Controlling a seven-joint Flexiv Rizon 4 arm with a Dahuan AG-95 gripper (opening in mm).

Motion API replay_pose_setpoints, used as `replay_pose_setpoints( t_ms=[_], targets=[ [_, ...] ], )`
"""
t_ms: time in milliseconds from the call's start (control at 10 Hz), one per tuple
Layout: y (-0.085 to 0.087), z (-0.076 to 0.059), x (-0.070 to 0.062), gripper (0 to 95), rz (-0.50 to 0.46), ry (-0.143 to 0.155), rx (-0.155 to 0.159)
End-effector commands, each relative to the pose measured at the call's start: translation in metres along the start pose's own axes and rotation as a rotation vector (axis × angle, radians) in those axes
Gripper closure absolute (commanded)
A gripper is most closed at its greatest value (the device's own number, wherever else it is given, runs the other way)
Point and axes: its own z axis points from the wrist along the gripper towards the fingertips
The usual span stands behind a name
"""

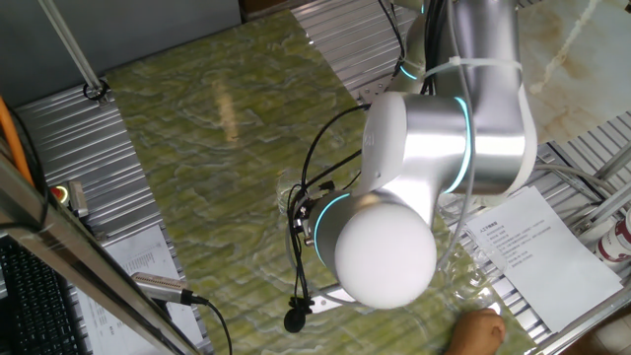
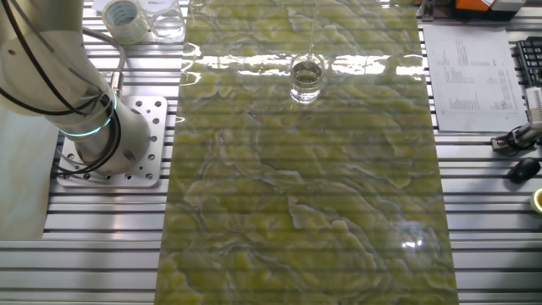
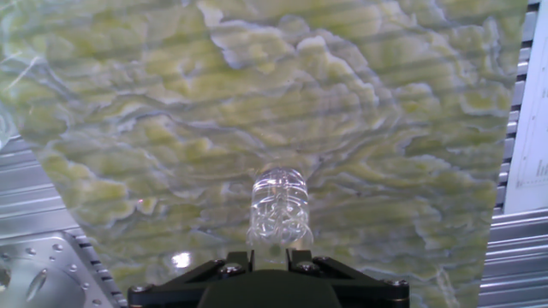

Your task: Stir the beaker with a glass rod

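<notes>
On the green marbled mat (image 2: 296,212), the beaker (image 2: 306,79) holds the upright glass rod (image 2: 312,30), which the jaws pinch.

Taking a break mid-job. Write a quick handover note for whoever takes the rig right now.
End effector: appears shut on the rod, which sticks out past it in the hand view.
Beaker: upright at the far end of the green mat, with a little clear liquid.
Done: rod picked up and brought over the beaker; its faint line seems to run down into the rim.
Left: confirm the tip is in the liquid, stir, withdraw. One frame cannot show how much stirring is done.
</notes>
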Motion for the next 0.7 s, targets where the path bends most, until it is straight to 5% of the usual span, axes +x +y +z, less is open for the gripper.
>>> replay_pose_setpoints(
  t_ms=[100, 700],
  targets=[
    [-0.001, -0.0012, -0.0012, 76.0, 0.008, 0.002, -0.003],
    [-0.0032, 0.0068, -0.0058, 76.0, 0.02, 0.01, 0.003]
  ],
)
